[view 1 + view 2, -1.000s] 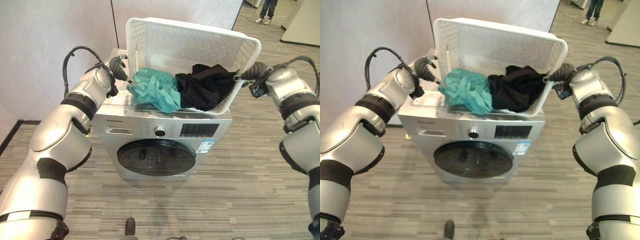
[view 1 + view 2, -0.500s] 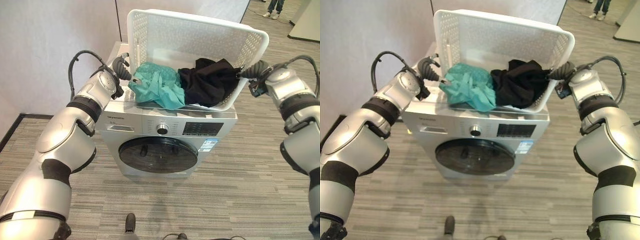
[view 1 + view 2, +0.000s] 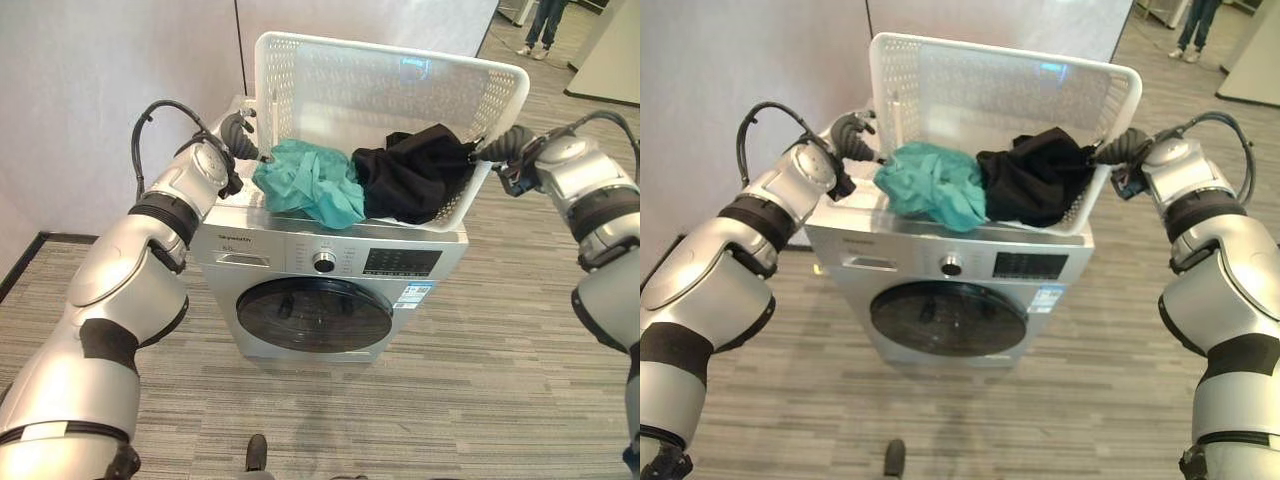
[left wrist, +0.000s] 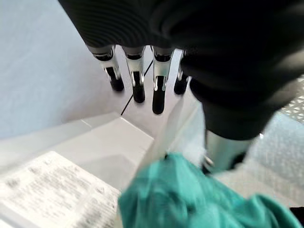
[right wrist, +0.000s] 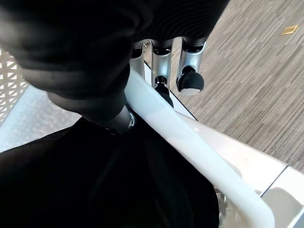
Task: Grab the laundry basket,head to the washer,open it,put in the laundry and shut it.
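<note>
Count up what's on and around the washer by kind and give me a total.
Laundry basket: 1
Teal garment: 1
Black garment: 1
Washer: 1
Robot hands, left hand and right hand: 2
Total: 6

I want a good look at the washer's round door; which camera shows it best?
Either eye view: the washer door shows whole and shut, below the laundry basket. The left wrist view catches the washer's top beside the teal cloth; the right wrist view just a corner.
</note>
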